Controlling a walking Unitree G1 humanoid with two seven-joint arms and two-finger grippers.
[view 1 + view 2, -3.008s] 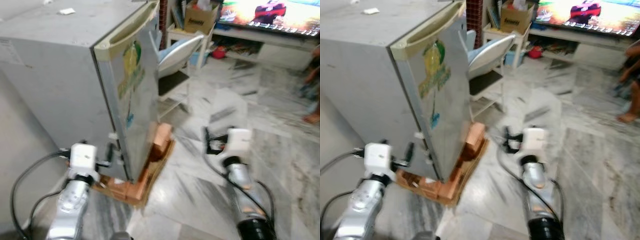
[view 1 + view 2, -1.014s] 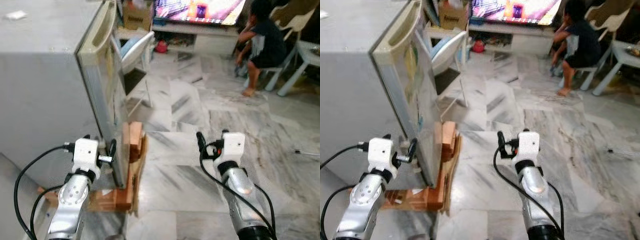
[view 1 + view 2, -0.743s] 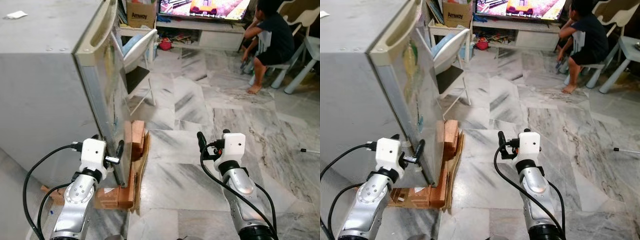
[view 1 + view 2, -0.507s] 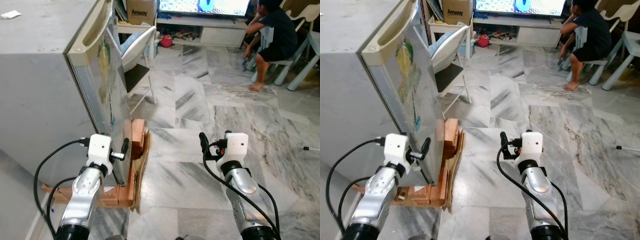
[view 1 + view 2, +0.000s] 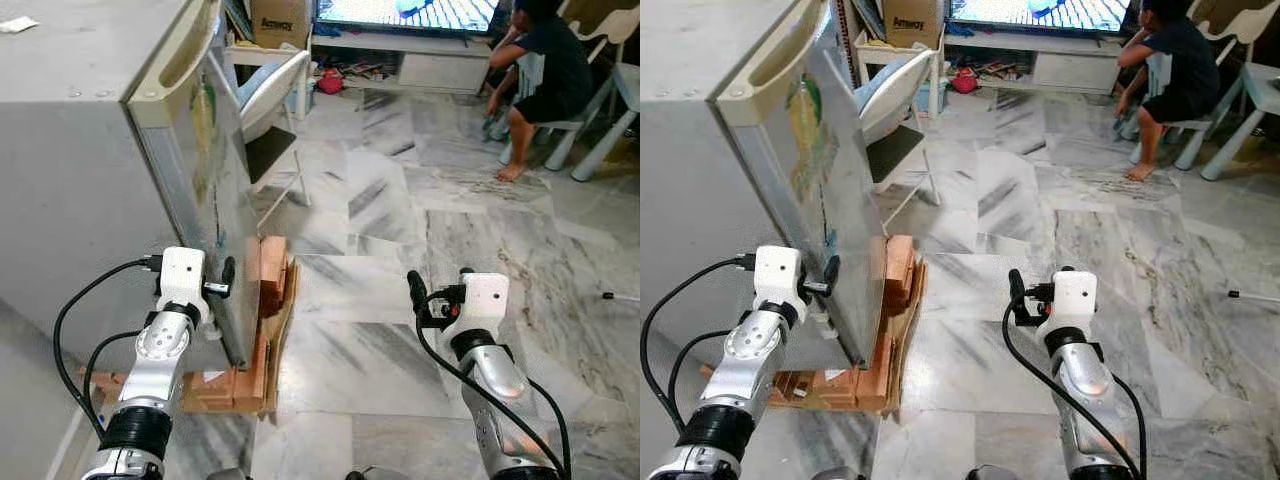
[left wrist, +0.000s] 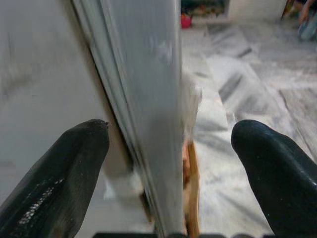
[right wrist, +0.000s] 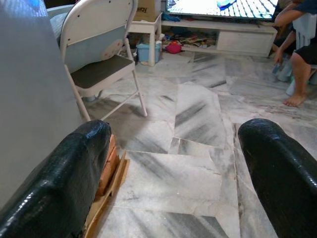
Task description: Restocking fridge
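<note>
Your left gripper (image 6: 168, 148) is spread wide, its two black fingers (image 6: 59, 173) straddling the front edge of the fridge door (image 5: 225, 200) low on the grey fridge (image 5: 90, 190), closer in than half a second ago, when it hung just short of that edge. Your right gripper (image 7: 173, 163) is also spread wide and holds nothing, over the marble floor (image 5: 400, 230) well apart from the fridge, much as before. The fridge stands shut on bricks (image 5: 268, 285), with a folding chair (image 5: 890, 110) behind it and a seated person (image 5: 545, 70) by the television (image 5: 400, 12).
</note>
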